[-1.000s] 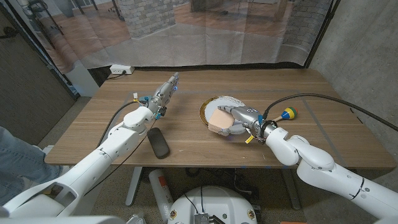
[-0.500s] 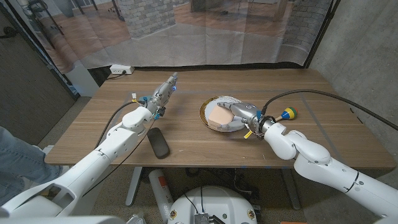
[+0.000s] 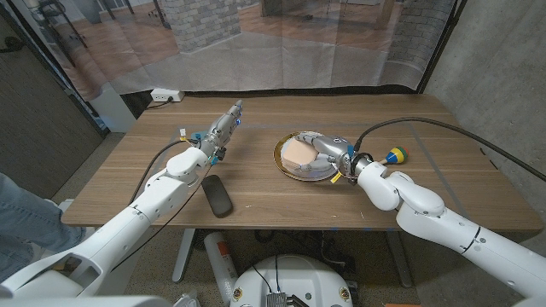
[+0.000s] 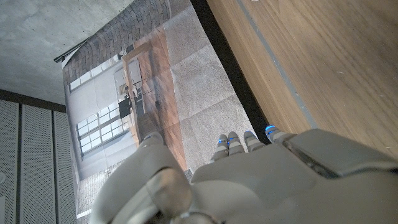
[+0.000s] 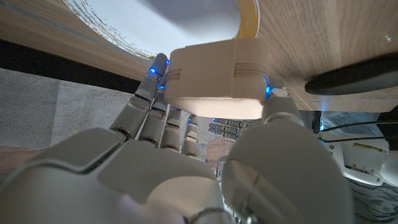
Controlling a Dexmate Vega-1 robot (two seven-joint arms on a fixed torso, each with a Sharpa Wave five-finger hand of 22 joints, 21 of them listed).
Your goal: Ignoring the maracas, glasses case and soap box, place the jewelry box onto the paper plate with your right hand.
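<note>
Nearest the robot, a dark oblong glasses case (image 3: 218,197) lies on the wooden table (image 3: 256,192), just beside the left forearm. Farther in, the right hand (image 3: 328,156) reaches over the gold-rimmed white paper plate (image 3: 288,170) and grips the pale pink, rounded-corner jewelry box (image 3: 297,157). In the right wrist view the box (image 5: 214,78) sits clamped between the thumb (image 5: 283,124) on one side and the fingers (image 5: 149,99) on the other, with the plate's white surface and gold rim (image 5: 248,18) right behind it. The box is over the plate; whether it touches the plate cannot be told. Well apart, to the right, a maraca with a yellow, blue and green head (image 3: 394,156) lies on the table near the black cable (partly hidden by the right arm). Farther back on the other side, the left hand (image 3: 223,130) holds nothing, its fingers extended straight. At the far left corner a white power strip (image 3: 165,96) rests.
</note>
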